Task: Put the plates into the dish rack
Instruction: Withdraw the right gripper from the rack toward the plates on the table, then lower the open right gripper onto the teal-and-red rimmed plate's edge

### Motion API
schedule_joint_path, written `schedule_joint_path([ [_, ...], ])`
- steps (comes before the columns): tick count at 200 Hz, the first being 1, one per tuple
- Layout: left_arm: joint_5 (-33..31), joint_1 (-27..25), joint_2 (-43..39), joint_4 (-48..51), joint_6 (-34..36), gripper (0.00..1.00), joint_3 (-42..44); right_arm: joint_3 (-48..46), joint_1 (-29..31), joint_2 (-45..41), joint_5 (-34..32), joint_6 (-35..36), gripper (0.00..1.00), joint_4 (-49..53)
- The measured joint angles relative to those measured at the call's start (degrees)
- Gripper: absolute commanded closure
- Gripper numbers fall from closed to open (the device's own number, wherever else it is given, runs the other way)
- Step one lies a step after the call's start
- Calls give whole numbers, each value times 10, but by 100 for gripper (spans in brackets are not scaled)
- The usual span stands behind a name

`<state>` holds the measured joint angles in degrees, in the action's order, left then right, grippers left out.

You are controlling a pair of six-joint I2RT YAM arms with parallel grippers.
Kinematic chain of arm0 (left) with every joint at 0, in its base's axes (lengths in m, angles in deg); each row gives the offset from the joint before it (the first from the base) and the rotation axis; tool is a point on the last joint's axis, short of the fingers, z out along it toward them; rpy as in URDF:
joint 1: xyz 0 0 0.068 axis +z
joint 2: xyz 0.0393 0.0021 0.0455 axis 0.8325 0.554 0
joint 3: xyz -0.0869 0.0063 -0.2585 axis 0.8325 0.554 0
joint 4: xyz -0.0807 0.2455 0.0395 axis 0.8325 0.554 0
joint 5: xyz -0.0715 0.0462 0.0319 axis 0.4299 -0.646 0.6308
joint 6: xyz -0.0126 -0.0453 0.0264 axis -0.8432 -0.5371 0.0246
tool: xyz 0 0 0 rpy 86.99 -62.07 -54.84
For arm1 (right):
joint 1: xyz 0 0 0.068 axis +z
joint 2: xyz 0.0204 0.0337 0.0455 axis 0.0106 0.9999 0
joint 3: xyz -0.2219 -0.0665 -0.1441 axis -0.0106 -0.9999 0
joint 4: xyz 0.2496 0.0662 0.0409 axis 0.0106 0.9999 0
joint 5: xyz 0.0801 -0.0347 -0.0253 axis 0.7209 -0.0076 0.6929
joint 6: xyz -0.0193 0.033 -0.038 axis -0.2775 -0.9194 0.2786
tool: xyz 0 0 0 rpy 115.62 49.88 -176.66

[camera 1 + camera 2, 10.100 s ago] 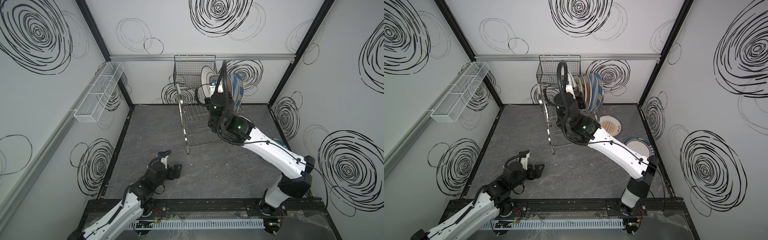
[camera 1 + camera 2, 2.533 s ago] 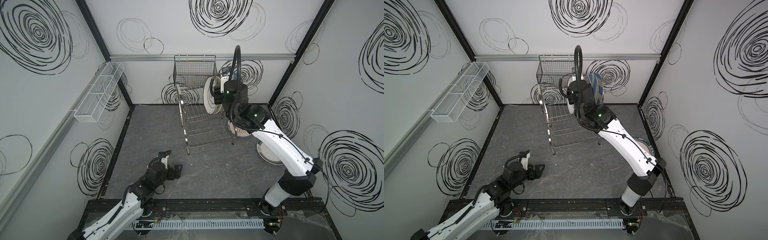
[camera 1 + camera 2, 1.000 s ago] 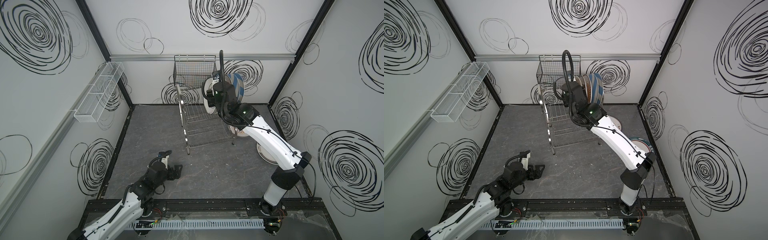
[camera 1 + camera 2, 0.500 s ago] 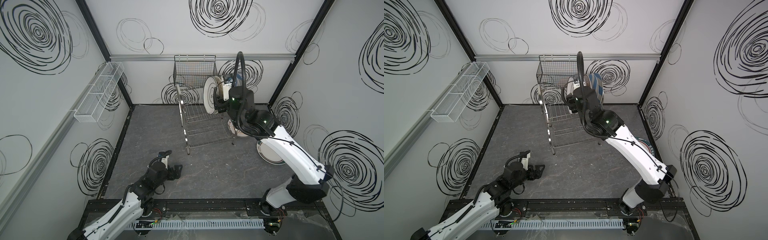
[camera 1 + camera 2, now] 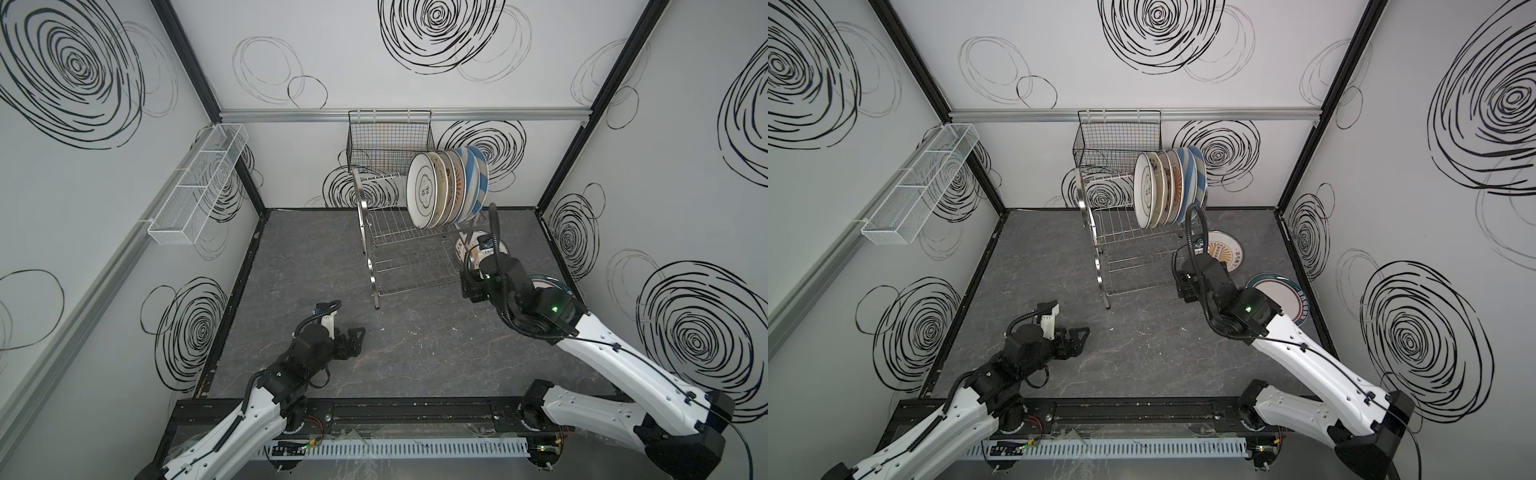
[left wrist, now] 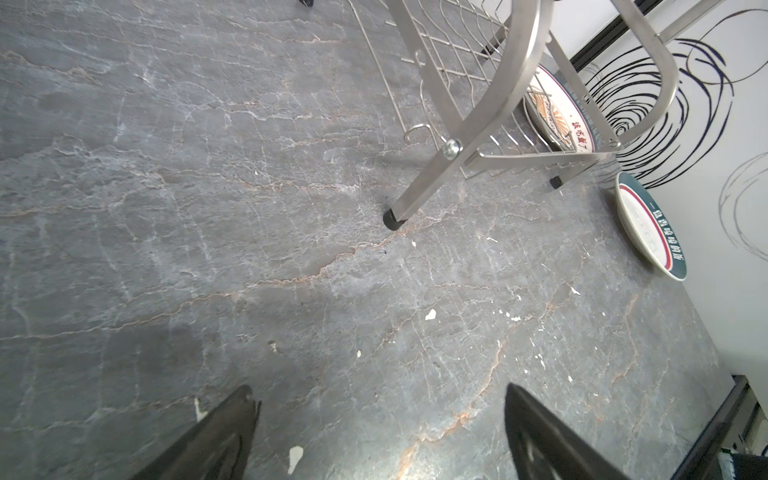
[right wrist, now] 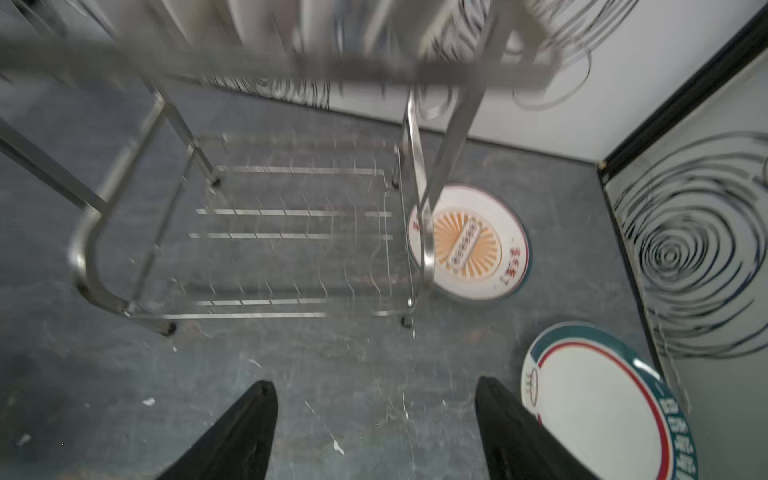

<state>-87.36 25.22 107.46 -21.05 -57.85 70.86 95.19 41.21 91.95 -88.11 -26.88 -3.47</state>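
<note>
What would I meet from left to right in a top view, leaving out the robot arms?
White mesh tray → dish rack → sunburst plate → green-rimmed plate.

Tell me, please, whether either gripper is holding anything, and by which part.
Nothing is held. The right gripper is open and empty by the dish rack's front right corner; the left gripper is open over the tabletop.

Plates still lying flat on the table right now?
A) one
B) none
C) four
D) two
D: the orange sunburst plate and the green-rimmed plate lie flat on the table, to the right of the dish rack in both top views. Every other plate in view stands on edge in the rack's top tier.
</note>
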Motion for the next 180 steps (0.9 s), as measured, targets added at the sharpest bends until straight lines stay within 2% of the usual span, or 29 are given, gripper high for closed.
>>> schedule_joint_path([
  [34, 0, 0, 1, 0, 0, 4, 0, -98, -108, 3, 39, -37, 20, 4],
  [102, 2, 0, 8, 0, 1, 4, 0, -164, -261, 25, 92, -52, 18, -102],
  [150, 2, 0, 11, -1, 3, 4, 0, -195, -365, 87, 117, -30, 18, -179],
  [180, 2, 0, 10, -1, 4, 4, 0, -197, -416, 132, 157, -31, 18, -210],
])
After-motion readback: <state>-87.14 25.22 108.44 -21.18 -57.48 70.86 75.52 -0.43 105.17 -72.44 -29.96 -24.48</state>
